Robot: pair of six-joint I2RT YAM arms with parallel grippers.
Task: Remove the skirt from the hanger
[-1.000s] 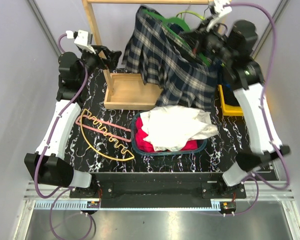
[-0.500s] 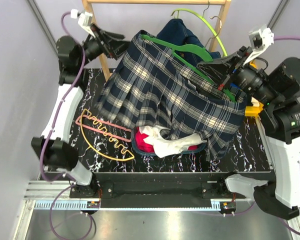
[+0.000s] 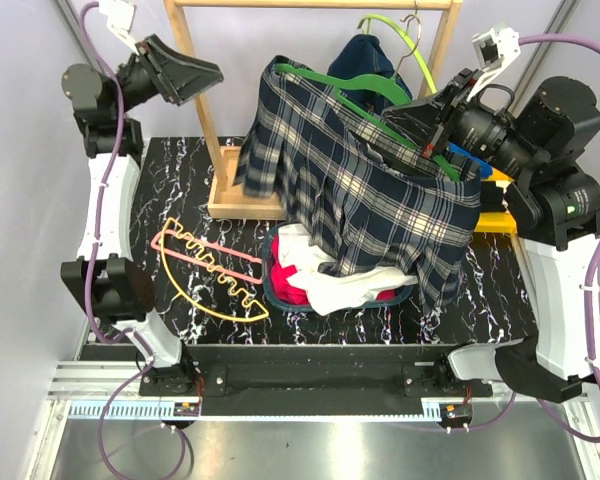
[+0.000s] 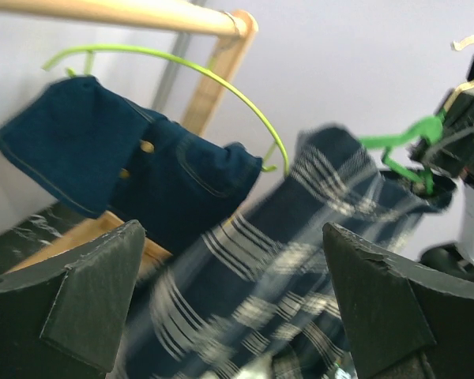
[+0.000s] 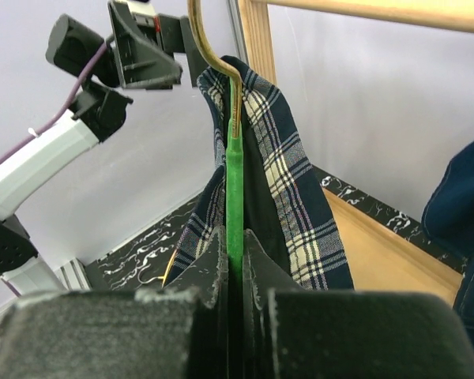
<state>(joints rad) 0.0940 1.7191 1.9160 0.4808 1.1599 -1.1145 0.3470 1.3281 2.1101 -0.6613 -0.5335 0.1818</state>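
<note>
Right gripper (image 5: 235,264) clenched on the hanger (image 5: 235,181), holding it edge-on, clear of the wooden rack (image 3: 195,60). The skirt (image 3: 370,200) drapes from it above the basket (image 3: 266,272) of clothes. Left gripper (image 3: 185,78) spread wide, empty, beside the rack's left post, apart from the cloth. Best approach, I judge: hold the hanger steady, pinch waistband cloth only, draw it along the arm. Black marbled table (image 3: 180,170) crowded below; denim garment (image 3: 365,55) on the lime-green hanger (image 3: 395,35) hangs just behind, a snag risk.

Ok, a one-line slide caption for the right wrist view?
Right tool shut on the green hanger, plaid skirt draped over it.
</note>
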